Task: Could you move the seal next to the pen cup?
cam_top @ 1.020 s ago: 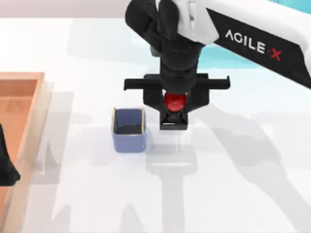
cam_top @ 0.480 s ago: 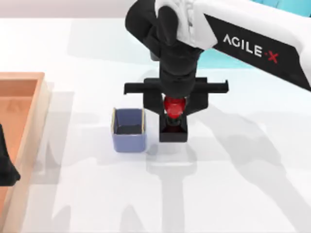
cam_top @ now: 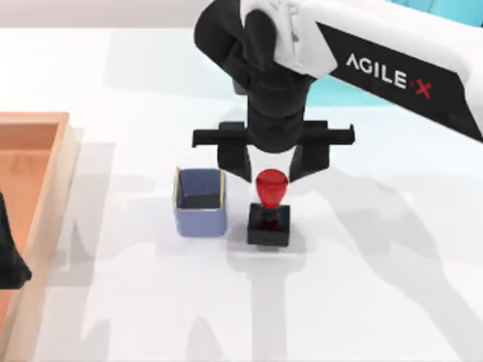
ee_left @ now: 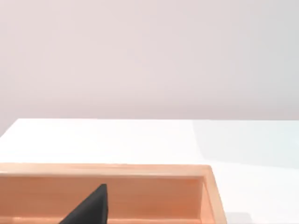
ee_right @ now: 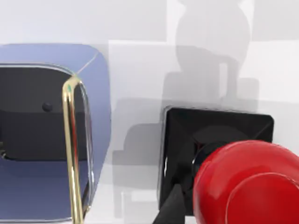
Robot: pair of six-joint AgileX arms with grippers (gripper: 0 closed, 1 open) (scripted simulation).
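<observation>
Now my right gripper (cam_top: 272,162), fingers spread, hovers above seal (cam_top: 269,208) standing just beside pen cup (cam_top: 201,202); left arm parked.

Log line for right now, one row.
right gripper: open, above seal | seal: on table beside pen cup | left gripper: parked over tray

Worktop (cam_top: 362,302): the pen cup (cam_top: 201,201) is stood upright near centre. The seal (cam_top: 269,213) is set upright on the worktop just beside the cup, at the cup's 3 o'clock, with a narrow gap left between them. The right pincer (cam_top: 272,162) is held above the seal, toward its 12 o'clock, fingers spread and clear of the knob. A wooden tray (cam_top: 45,181) is placed at the worktop's left edge, well apart from the cup, at its 9 o'clock. The left pincer (cam_top: 9,249) is parked over the tray.
</observation>
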